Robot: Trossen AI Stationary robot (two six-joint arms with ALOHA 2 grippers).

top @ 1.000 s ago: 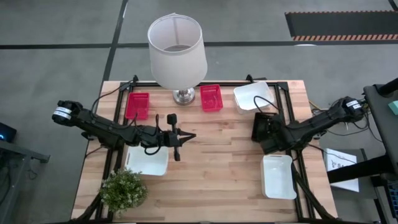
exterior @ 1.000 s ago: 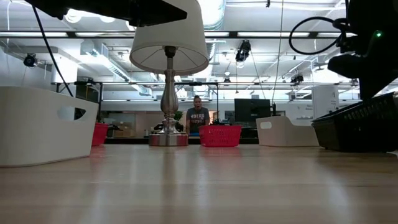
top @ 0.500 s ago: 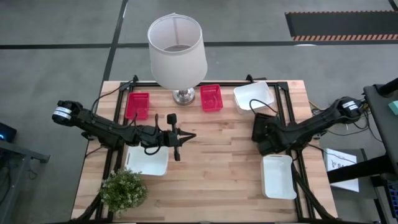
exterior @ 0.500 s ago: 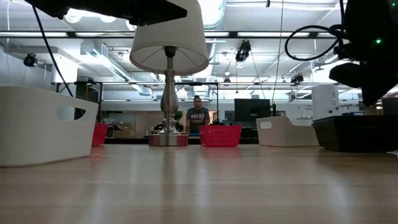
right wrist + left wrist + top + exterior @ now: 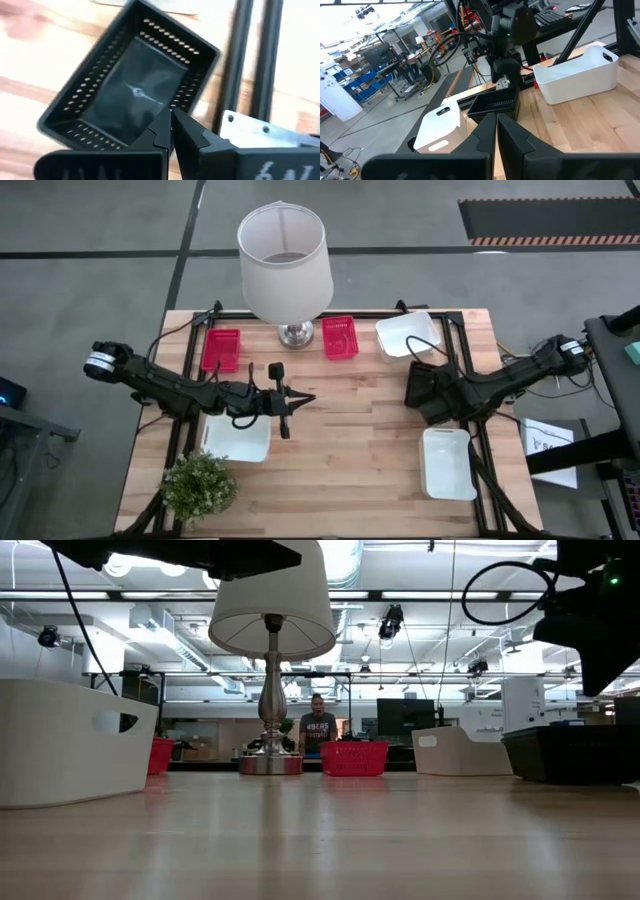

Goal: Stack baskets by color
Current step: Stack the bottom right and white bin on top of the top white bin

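Right gripper [image 5: 170, 131]: fingers pressed together, gripping nothing, poised above the black basket's open top.
Black basket [image 5: 424, 388]: resting on the table's right side, between two white baskets [image 5: 408, 335] [image 5: 448, 463].
Left gripper [image 5: 289, 402]: fingers closed and empty, hanging over mid-table beside another white basket [image 5: 238, 439].
Red baskets [image 5: 221, 349] [image 5: 339, 337]: at the far edge, either side of the lamp [image 5: 285, 260].
Potted plant [image 5: 199, 484]: near left corner.
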